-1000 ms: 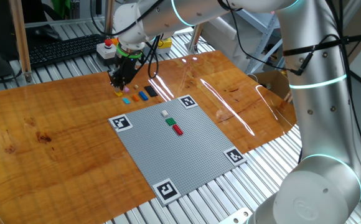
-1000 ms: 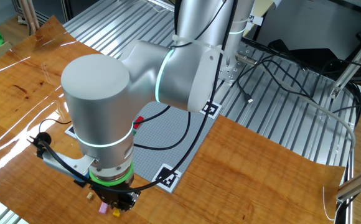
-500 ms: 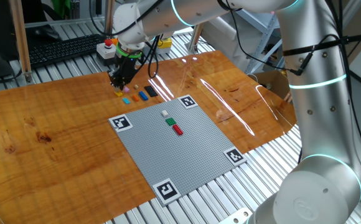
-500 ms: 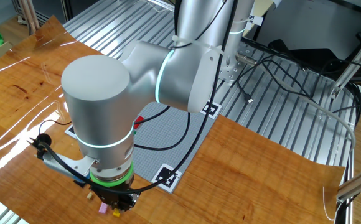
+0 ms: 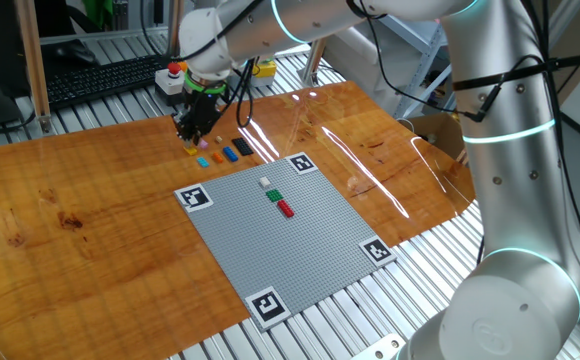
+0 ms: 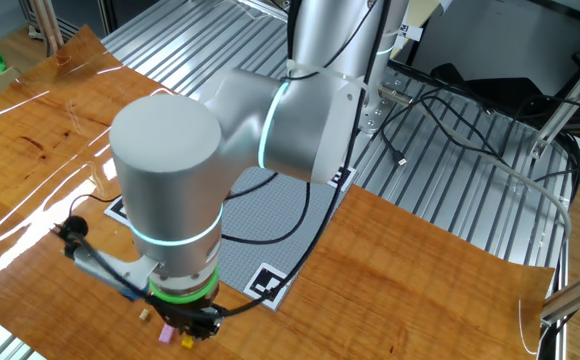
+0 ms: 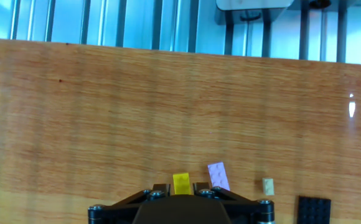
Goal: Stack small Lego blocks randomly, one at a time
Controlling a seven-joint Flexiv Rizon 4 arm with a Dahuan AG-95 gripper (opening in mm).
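Note:
My gripper (image 5: 192,137) stands low over the row of small Lego blocks at the back of the wooden board. In the hand view a yellow block (image 7: 182,183) lies between the two fingertips, which stand close on either side of it. A pink block (image 7: 217,175), a cream block (image 7: 268,185) and a black plate (image 7: 314,209) lie to its right. Cyan (image 5: 202,161), orange (image 5: 218,157) and blue (image 5: 231,153) blocks lie near the gripper. White (image 5: 266,183), green (image 5: 273,195) and red (image 5: 286,208) blocks sit on the grey baseplate (image 5: 290,250).
Black-and-white marker tags (image 5: 195,197) sit at the baseplate's corners. A box with a red button (image 5: 177,70) and a keyboard (image 5: 100,75) lie behind the board. The arm's big body (image 6: 170,200) hides much of the board in the other fixed view.
The arm's upper links have shifted a little to the right in the other fixed view. The gripper stays at the yellow block.

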